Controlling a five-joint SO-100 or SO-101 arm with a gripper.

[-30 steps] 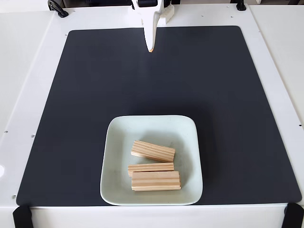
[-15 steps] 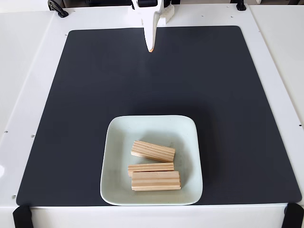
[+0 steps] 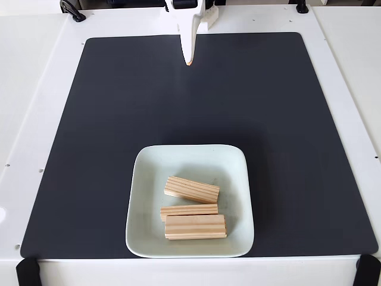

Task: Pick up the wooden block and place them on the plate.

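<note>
A tidy test bench, lab-like; a bare white surface (image 3: 36,119) carries a black mat (image 3: 119,119). Black clamps (image 3: 71,11) grip its far edge; black straps (image 3: 27,271) hold the near corners.

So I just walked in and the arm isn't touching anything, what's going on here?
Nothing is being handled right now. The gripper hangs at the far edge of the black mat, empty and well away from the plate. Three wooden blocks lie flat in the plate's near half, the two nearest the camera side by side. No block is visible on the mat, so the placing looks done.
</note>
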